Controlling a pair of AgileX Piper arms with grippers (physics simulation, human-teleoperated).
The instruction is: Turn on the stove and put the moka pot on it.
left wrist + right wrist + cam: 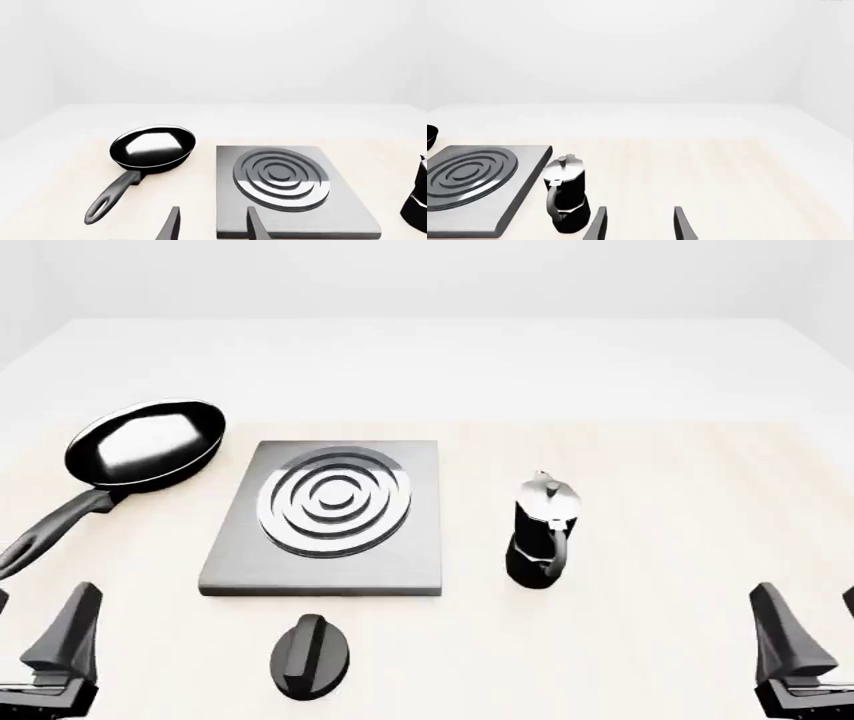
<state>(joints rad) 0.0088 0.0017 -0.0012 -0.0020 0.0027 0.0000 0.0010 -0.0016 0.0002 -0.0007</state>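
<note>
On the table point(641, 370) ahead of me the stove point(227, 560) sits left of centre, burner bare, with its knob point(310, 654) just in front of the slab's near edge and apart from it. Right of the slab, close beside it but not touching, the pot point(541, 535) stands upright, handle turned toward me. Both my grippers hang low at the near edge, well back from everything: left gripper point(212, 225) spread and holding nothing, right gripper point(639, 225) spread likewise. The knob lies forward and to the right of my left gripper, nearer it than my right. The pot lies forward and left of my right gripper, which I judge the closer arm for it. A pan point(144, 445) rests left of the slab, out of the way.
</note>
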